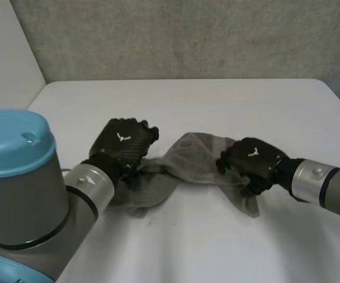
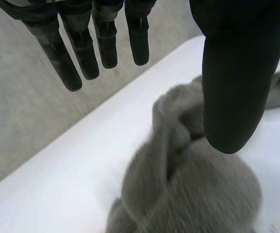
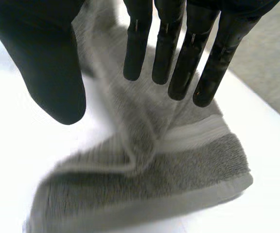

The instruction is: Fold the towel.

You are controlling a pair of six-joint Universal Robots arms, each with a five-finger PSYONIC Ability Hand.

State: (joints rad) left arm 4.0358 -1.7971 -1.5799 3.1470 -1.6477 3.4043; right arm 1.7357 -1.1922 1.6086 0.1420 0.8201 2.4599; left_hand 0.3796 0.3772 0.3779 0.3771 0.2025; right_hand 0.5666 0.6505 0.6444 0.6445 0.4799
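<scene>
Two spread hands pinch nothing: left hand [image 1: 123, 144] at the towel's [image 1: 189, 158] nine o'clock end, right hand [image 1: 254, 162] at three; find corners first.

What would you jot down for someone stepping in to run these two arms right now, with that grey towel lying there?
Left hand: open, fingers straight, over the bunched end of the towel on its side.
Right hand: open, fingers straight, over the towel's other end, where a banded edge lies on the table.
Towel: crumpled and twisted, stretched between the two hands near the table's middle.
Done: no neat fold shows yet.
Left: probably grasp the ends, spread the towel flat, then fold it.
</scene>
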